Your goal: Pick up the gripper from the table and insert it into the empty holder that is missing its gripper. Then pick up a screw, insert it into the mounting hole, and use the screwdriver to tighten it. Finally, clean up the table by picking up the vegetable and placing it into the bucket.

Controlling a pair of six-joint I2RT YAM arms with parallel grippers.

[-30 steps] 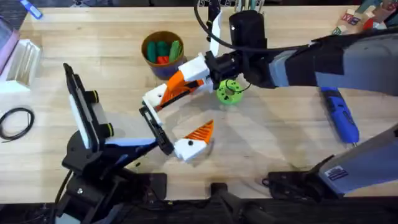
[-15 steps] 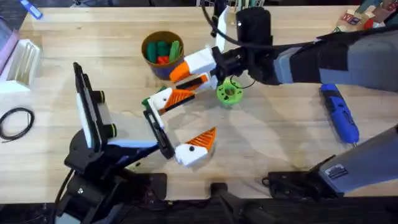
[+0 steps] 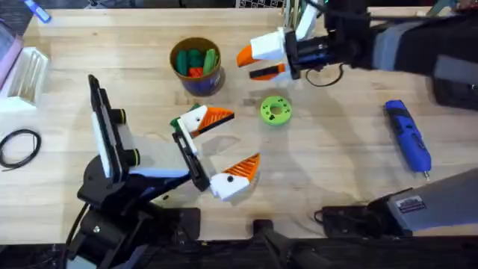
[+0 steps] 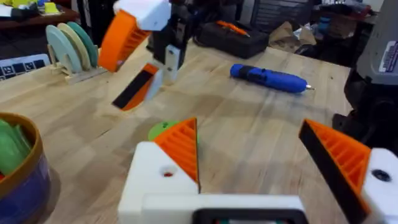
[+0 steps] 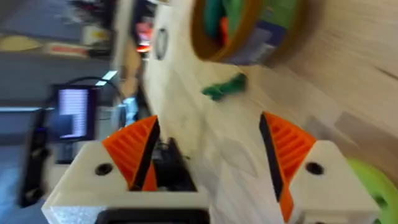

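While lifted, right gripper (image 3: 254, 61) open | bucket (image 3: 196, 63) beside | table (image 3: 336, 149)

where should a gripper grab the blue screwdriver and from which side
Grip the screwdriver across the middle of its blue barrel, coming straight down from above. It lies flat on the table with bare wood on both long sides, so open fingers can straddle it. Avoid the thin silver tip, which points towards the arms' bases and looks too slim to hold steady.

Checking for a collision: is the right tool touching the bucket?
Apart. The overhead view shows bare table between the right tool and the bucket; the tool is open and holds nothing.
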